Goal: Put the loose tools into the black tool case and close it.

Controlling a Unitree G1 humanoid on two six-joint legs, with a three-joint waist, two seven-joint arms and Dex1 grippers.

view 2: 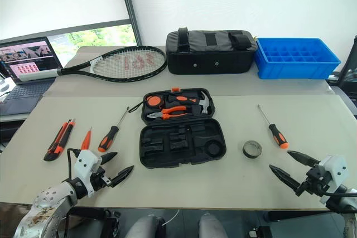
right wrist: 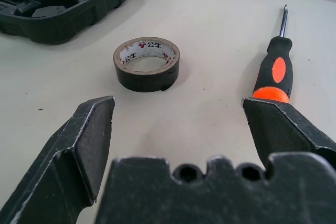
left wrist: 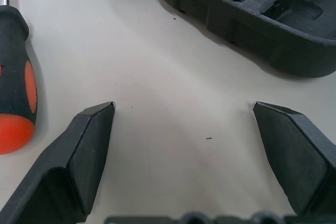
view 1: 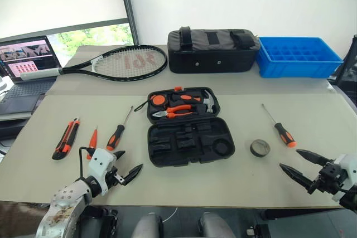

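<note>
The black tool case (view 1: 189,143) lies open mid-table, its far half holding pliers and other tools, its near half with empty moulded slots. Left of it lie an orange-and-black utility knife (view 1: 66,138), a small orange screwdriver (view 1: 92,141) and a long screwdriver (view 1: 119,131). To the case's right sit a dark roll of tape (view 1: 259,147) and a second long screwdriver (view 1: 280,129). My left gripper (view 1: 126,166) is open near the table's front edge, just this side of the left screwdrivers. At the front right my right gripper (view 1: 295,163) is open, with the tape (right wrist: 146,63) a short way ahead.
A tennis racket (view 1: 120,62), a black fabric bag (view 1: 213,50) and a blue plastic crate (view 1: 297,56) line the far side of the table. A laptop (view 1: 25,65) stands at the far left.
</note>
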